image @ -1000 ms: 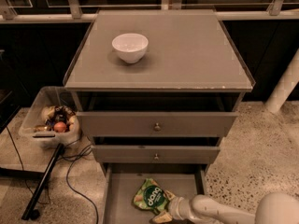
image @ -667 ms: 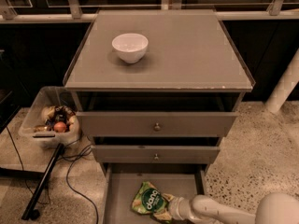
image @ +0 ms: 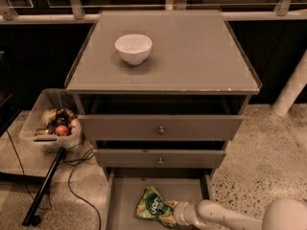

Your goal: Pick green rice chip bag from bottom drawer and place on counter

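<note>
Three drawers stand pulled out beneath the counter (image: pixel 201 56), whose front edge is worn pale. Lowest, the bottom drawer (image: pixel 124 200) reaches furthest out past that front edge. The white arm (image: pixel 230 217) comes in low from the right, near-horizontal, wrist pointing left into the drawer. A white bowl (image: pixel 133 48) sits left of the counter's middle. The green rice chip bag (image: pixel 152 206) lies tilted on the drawer floor. The gripper (image: pixel 173 213) meets the bag's right edge; whether it is closed on the bag cannot be told.

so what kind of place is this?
Probably a lab or test space: speckled floor, loose cables, a clear bin of items beside the cabinet. The gripper sits in the bottom drawer at the green rice chip bag.
</note>
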`<state>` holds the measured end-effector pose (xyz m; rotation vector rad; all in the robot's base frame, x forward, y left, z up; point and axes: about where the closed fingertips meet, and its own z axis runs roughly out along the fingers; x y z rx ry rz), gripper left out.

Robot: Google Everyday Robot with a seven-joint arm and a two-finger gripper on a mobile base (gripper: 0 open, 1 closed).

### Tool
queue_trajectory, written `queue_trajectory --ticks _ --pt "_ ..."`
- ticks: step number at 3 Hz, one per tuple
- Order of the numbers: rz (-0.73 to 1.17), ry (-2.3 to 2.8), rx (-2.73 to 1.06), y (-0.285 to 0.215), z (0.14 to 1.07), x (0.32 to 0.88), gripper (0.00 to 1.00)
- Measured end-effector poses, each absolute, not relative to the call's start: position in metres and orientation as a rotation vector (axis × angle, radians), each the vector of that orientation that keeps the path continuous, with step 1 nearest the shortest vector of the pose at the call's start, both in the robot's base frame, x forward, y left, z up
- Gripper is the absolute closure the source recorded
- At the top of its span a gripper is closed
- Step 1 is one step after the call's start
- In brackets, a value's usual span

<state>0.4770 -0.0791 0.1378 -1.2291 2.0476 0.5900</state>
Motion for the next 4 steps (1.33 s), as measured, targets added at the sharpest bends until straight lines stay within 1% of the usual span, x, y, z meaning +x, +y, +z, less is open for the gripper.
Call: queue_trajectory --ticks 1,2,3,4 --pt "0.590 2.048 -1.229 -0.079 0.138 0.477 1.00" --pt "0.601 2.045 -1.250 -0.077 0.144 0.476 1.00" --pt "0.618 2.022 -1.267 -0.082 0.169 0.476 1.00" --pt "0.644 1.980 -1.241 -0.100 0.207 0.480 1.00"
